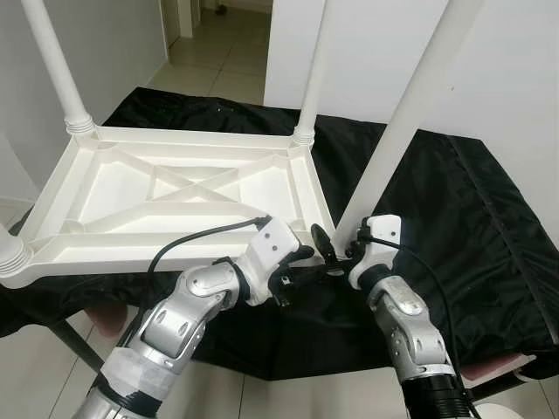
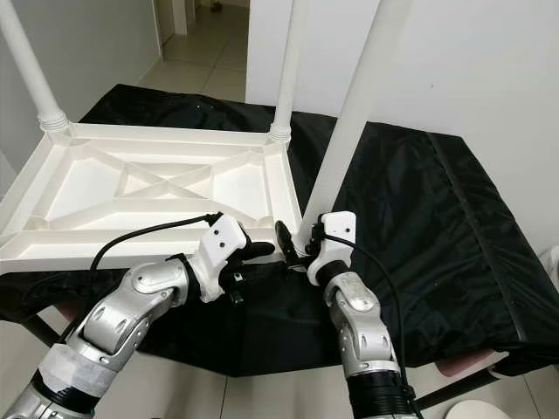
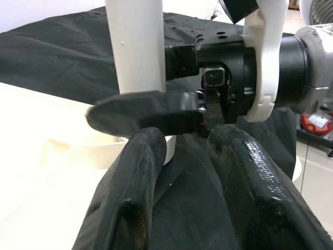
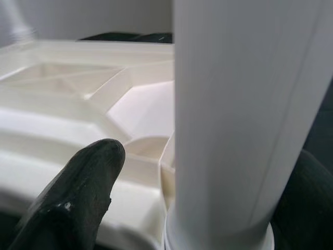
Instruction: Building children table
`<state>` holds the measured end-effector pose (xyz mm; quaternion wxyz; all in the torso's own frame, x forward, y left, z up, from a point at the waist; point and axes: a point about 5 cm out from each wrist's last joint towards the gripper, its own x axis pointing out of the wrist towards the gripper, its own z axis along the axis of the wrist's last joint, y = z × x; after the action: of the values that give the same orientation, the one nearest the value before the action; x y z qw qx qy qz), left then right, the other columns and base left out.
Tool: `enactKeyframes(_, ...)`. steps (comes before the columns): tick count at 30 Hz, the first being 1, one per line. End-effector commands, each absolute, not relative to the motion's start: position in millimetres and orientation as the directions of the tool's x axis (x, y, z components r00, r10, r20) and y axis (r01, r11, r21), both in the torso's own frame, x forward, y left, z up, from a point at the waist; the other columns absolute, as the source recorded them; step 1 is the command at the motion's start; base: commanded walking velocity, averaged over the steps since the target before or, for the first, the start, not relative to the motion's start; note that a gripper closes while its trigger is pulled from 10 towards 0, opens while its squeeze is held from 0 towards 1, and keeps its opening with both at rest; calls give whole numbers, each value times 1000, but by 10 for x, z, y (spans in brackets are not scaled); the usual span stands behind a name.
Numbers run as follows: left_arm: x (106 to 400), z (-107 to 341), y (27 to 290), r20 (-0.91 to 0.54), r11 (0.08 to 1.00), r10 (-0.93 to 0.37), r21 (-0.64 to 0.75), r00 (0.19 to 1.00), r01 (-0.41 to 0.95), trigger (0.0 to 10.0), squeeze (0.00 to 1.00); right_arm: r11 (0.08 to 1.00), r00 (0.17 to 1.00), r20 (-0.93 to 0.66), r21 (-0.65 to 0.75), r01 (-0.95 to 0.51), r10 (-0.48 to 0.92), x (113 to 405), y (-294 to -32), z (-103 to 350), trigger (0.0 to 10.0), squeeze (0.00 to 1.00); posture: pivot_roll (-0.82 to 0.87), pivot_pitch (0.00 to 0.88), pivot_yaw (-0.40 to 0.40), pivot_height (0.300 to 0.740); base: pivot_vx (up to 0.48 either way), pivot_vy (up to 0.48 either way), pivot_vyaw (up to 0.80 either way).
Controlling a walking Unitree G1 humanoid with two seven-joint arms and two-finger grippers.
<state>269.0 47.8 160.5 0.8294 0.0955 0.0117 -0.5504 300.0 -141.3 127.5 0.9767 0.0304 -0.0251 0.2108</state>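
A white plastic children's table (image 1: 175, 188) lies upside down on a black cloth (image 1: 454, 209) spread over a bench, its ribbed underside facing up. Legs stand in the far-left (image 1: 54, 65) and far-right (image 1: 312, 74) corners, w/ a third leg's ribbed base (image 1: 10, 253) at the near-left corner. The right end effector (image 1: 336, 244) is open around the near-right leg (image 1: 403, 122) just above its socket; in the right wrist view one black finger (image 4: 78, 192) sits on one side of the leg, the other on the opposite side, at the base. The left end effector (image 1: 306, 257) hovers just beside the right one, near the same corner, fingers (image 3: 130, 198) slightly apart & holding nothing. Tiled floor (image 1: 218, 70) and white walls lie beyond.
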Motion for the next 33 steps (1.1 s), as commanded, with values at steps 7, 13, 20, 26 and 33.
enactKeyframes(7,2692,1618,445,-124,356,-919,148,375,923,10000,0,843,842,33,-12,-538,538,3092,-1419,1223,10000,0,64,0,-81,740,0,0,0)
enactKeyframes(13,2696,1631,435,-123,353,-920,154,372,923,10000,0,805,807,-8,-58,-590,590,3192,-1449,1204,10000,0,68,0,-81,740,0,0,0)
enactKeyframes(20,2690,1643,431,-120,355,-919,156,375,922,10000,0,760,767,-69,-102,-642,638,3284,-1458,1152,0,0,81,0,-80,740,0,0,0)
enactKeyframes(26,2690,1651,437,-119,359,-918,156,378,920,10000,0,736,746,-95,-118,-666,660,3304,-1487,1126,0,0,88,0,-81,740,0,0,0)
enactKeyframes(33,2700,1661,463,-118,372,-913,158,391,915,10000,0,725,734,-130,-115,-679,666,3286,-1575,1057,0,0,92,0,-83,740,0,0,0)
